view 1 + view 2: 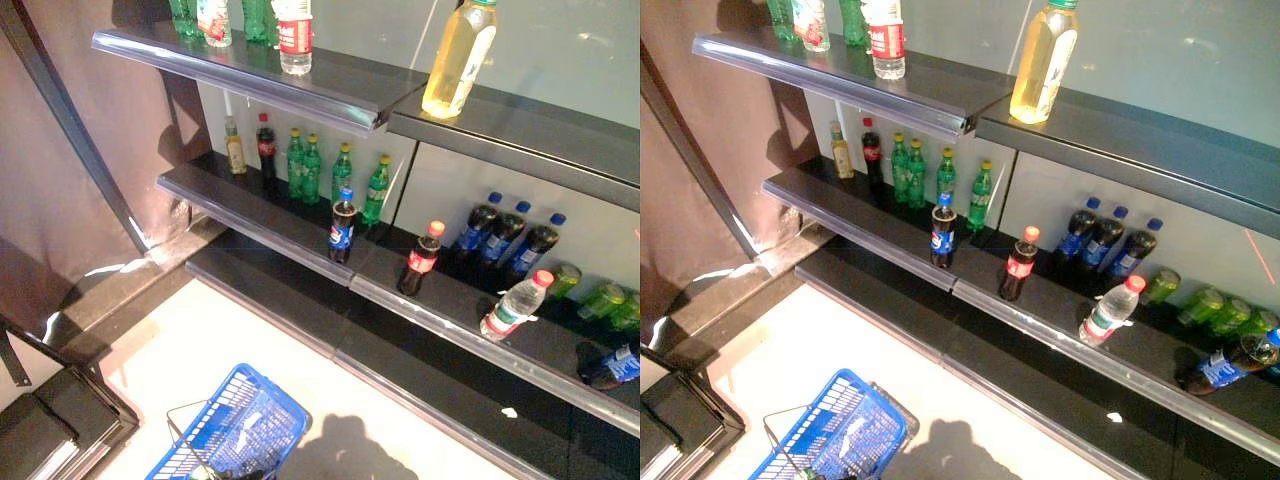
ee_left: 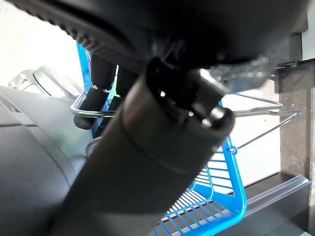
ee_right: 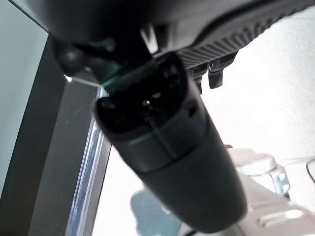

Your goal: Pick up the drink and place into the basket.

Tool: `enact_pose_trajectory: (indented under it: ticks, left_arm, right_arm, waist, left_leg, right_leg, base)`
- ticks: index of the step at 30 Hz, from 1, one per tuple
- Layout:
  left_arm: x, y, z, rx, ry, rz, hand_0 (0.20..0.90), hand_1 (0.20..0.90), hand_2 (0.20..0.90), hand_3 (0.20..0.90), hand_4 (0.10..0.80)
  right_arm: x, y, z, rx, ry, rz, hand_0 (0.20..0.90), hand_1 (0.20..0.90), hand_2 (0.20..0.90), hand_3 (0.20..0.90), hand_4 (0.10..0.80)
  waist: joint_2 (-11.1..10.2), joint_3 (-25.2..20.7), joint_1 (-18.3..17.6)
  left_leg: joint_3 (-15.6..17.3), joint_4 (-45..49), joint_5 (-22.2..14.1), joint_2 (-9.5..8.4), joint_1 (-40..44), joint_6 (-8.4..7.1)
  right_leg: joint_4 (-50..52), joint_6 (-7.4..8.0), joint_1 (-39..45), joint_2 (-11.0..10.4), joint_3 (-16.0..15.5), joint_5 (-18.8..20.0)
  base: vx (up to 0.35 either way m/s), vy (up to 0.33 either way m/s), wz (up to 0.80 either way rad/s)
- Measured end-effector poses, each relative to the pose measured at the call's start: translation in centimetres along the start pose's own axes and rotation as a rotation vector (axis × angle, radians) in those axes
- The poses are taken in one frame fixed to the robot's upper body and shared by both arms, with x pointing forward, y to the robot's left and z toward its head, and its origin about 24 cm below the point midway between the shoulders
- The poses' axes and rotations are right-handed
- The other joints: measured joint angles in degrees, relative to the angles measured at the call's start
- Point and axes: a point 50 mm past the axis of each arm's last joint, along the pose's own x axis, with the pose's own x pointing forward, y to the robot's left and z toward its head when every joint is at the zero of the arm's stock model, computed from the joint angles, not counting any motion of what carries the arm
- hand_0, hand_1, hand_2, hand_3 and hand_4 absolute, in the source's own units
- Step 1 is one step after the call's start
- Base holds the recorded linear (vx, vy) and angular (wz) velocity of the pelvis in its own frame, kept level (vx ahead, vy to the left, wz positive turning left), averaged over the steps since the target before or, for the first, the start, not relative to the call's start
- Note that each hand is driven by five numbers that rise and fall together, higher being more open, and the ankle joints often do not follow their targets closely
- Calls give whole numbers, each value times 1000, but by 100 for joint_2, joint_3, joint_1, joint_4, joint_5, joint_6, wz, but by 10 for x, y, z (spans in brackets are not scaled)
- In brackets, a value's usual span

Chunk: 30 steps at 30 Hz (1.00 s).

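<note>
Inspector: On the middle shelf [image 1: 300, 250], the dark cola bottle with a blue cap [image 1: 342, 228] stands untouched; blue plastic basket [image 1: 240, 425] has a green item in it.

Clerk: Left hand [image 2: 101, 81] curls round the basket's wire handle [image 2: 256, 110]; right hand [image 3: 167, 147] fingers unreadable. Picking remains.

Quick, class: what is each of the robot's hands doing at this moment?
Left hand: fingers curled round the wire handle of the blue basket.
Right hand: holds nothing visible; fingers cannot be told.
</note>
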Motion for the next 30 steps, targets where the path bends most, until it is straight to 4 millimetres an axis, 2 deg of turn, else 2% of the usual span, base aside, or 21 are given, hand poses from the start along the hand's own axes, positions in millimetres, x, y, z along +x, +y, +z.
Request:
enact_pose_trajectory:
  ticks: [2,3,5,10,12,16,18,19,21,22,24,25,26,27,28,29,30]
  left_arm:
    - [0,0,1,1,-1,0,300,300,300,200,100]
    - [0,0,2,7,-2,-1,300,300,300,200,100]
    - [0,2,2,18,-2,1,300,300,300,200,100]
    - [0,2,5,31,0,-3,300,300,300,200,100]
    - [0,2,5,31,0,-4,300,300,300,200,100]
    - [0,0,6,30,-6,-11,300,300,300,200,100]
    - [0,0,6,30,-8,-12,300,300,300,200,100]
    - [0,0,7,31,-13,-14,300,300,300,200,100]
    - [0,0,7,31,-13,-14,300,300,300,200,100]
    - [0,-1,8,47,-25,-21,300,300,300,200,100]
    - [-1,-4,11,43,-44,-36,300,300,300,200,100]
    - [-3,-5,9,33,-57,-45,300,300,300,200,100]
    - [-3,-5,9,33,-57,-45,300,300,300,200,100]
    - [-4,-4,6,29,-54,-41,300,300,300,200,100]
    - [-4,-3,6,30,-53,-37,300,300,300,200,100]
    - [-4,-3,6,30,-53,-35,300,300,300,200,100]
    - [-4,-4,6,24,-59,-33,300,300,300,200,100]
  right_arm:
    - [0,1,6,-114,-46,-14,900,900,900,900,800]
    - [0,1,12,-211,-87,-21,900,900,900,900,800]
    - [-2,5,27,-285,-174,-26,900,900,900,900,800]
    - [-6,10,64,-266,-327,-11,900,900,900,900,800]
    - [-7,11,66,-261,-341,-9,900,900,900,900,800]
    - [-20,16,111,-262,-557,17,900,900,900,900,800]
    - [-26,17,123,-256,-632,25,900,900,900,900,800]
    - [-35,19,140,-240,-721,36,900,900,900,900,800]
    - [-35,19,140,-240,-721,36,900,900,900,900,800]
    - [-47,21,160,-198,-801,51,900,900,900,900,800]
    - [-77,16,182,-161,-948,56,900,900,900,900,800]
    - [-100,14,192,-149,-1086,58,900,900,900,900,800]
    - [-100,14,192,-149,-1086,58,900,900,900,900,800]
    - [-128,14,206,-144,-1218,76,900,900,900,900,800]
    - [-148,13,216,-138,-1310,82,900,900,900,900,800]
    - [-151,13,217,-136,-1321,81,900,900,900,900,800]
    - [-161,7,220,-127,-1336,69,900,900,900,900,800]
  waist:
    - [-13,-1,13]
    - [-26,1,18]
    - [-39,2,34]
    - [-51,12,57]
    - [-49,12,64]
    - [-26,45,210]
    - [-20,63,206]
    - [-16,78,196]
    - [-16,78,196]
    - [-43,77,224]
    - [35,209,151]
    - [37,267,97]
    - [37,267,97]
    - [67,294,-8]
    - [66,294,-69]
    - [59,290,-95]
    - [42,302,-149]
  left_leg:
    - [-5,1,9,0,0,-13]
    - [-14,11,14,0,-2,-20]
    - [-31,11,17,3,-1,-24]
    - [-144,9,28,-8,0,-28]
    - [-145,11,28,-6,0,-28]
    - [-174,22,33,-15,-4,-34]
    - [-179,22,37,-16,-3,-39]
    - [-184,23,39,-16,-2,-40]
    - [-184,23,39,-16,-2,-40]
    - [-194,22,39,-20,3,-40]
    - [-189,19,57,-25,-6,-30]
    - [-173,22,58,-25,4,-28]
    - [-173,22,58,-25,4,-28]
    - [-144,22,58,-25,9,-28]
    - [-132,22,58,-25,16,-28]
    - [-132,22,58,-24,13,-28]
    - [-127,12,57,-30,6,-28]
  right_leg:
    - [0,0,5,2,-3,0]
    - [-1,0,6,3,-10,0]
    - [-2,0,16,7,-23,0]
    - [-2,0,88,5,-174,-4]
    - [-2,-2,88,7,-174,-6]
    - [-2,0,102,8,-202,-13]
    - [-2,0,107,8,-207,-13]
    - [-2,0,109,8,-212,-13]
    - [-2,0,109,8,-212,-13]
    - [-1,4,124,7,-226,-16]
    - [-1,3,106,-1,-221,-9]
    - [0,7,102,-4,-199,1]
    - [0,7,102,-4,-199,1]
    - [7,8,94,-5,-175,6]
    - [31,10,96,-7,-165,6]
    - [31,10,95,-7,-165,5]
    - [30,11,82,-12,-158,4]
  base:
    - [8,-36,1]
    - [0,0,0]
    - [25,-29,4]
    - [33,-22,11]
    - [11,-7,4]
    - [22,-21,3]
    - [0,0,0]
    - [0,0,0]
    - [0,0,0]
    - [0,0,0]
    - [-31,21,-1]
    - [-19,15,-4]
    - [-17,16,-8]
    - [0,22,-7]
    - [4,35,-6]
    - [10,52,-2]
    - [9,45,-3]
